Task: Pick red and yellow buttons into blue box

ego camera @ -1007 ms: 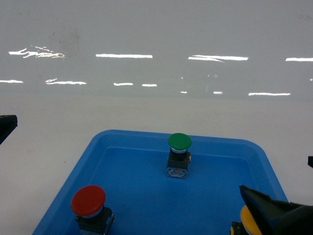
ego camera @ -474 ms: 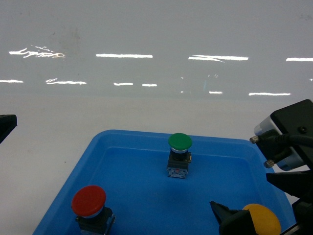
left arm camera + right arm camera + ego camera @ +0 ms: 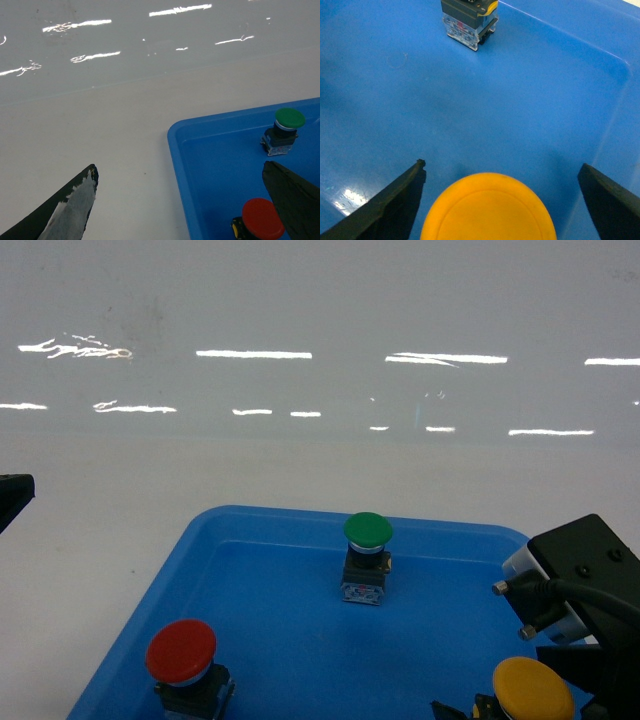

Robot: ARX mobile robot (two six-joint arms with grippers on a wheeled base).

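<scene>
Yellow button (image 3: 489,207) sits in shallow tray (image 3: 260,540), between right pincer (image 3: 500,200) fingers, wide open, holding nothing. Rigid, light, dome probably slick; grip black body. Left pincer (image 3: 190,200) open, idle.

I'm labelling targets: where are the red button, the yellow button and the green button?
red button (image 3: 181,650), head view, on its cap.
yellow button (image 3: 489,210), right wrist view, on its cap.
green button (image 3: 368,530), head view, on its cap.

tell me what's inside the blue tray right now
Three buttons: green at the back, red front left, yellow front right between the right gripper's open jaws. The yellow one's body is hidden.
</scene>
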